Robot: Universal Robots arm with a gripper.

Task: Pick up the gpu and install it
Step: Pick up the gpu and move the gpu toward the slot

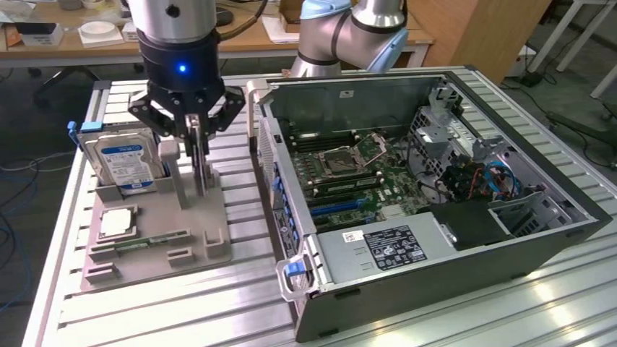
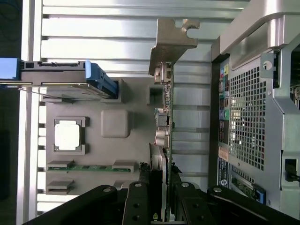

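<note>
Pick-up step: claw (image 2: 159, 183) partly closed, clamping the upright gpu (image 2: 167, 93) in its holder (image 1: 144, 249); lifting calls for a straight upward pull.

Silver-grey tubular arm (image 1: 169, 18) with pale-blue joint caps (image 1: 328, 9); black linkage gripper (image 1: 199, 184) (small blue light (image 1: 180, 69) glowing above it), round screws (image 2: 136, 205) along its links.
</note>
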